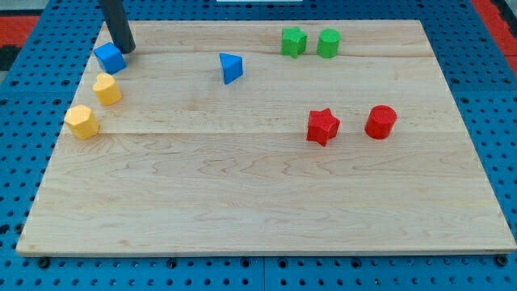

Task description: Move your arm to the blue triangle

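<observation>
The blue triangle [231, 67] lies on the wooden board [266, 202] near the view's top, left of the middle. My tip [127, 49] is at the view's top left, well to the left of the blue triangle. It stands right beside a blue cube [109, 57], at that cube's upper right edge.
Two yellow blocks [107, 89] [82, 121] lie below the blue cube near the left edge. A green star [293, 41] and a green cylinder [328, 43] sit at the top. A red star [322, 126] and a red cylinder [380, 122] lie at the right of centre.
</observation>
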`<act>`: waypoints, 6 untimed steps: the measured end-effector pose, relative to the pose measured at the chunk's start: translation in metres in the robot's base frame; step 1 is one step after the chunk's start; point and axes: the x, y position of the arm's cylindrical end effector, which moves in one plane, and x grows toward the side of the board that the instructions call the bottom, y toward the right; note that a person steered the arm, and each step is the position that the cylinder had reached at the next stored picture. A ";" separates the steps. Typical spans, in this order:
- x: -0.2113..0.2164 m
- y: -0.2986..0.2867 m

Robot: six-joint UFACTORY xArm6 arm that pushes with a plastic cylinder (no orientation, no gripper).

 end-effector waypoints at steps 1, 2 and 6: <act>0.008 0.051; 0.053 0.098; 0.004 0.079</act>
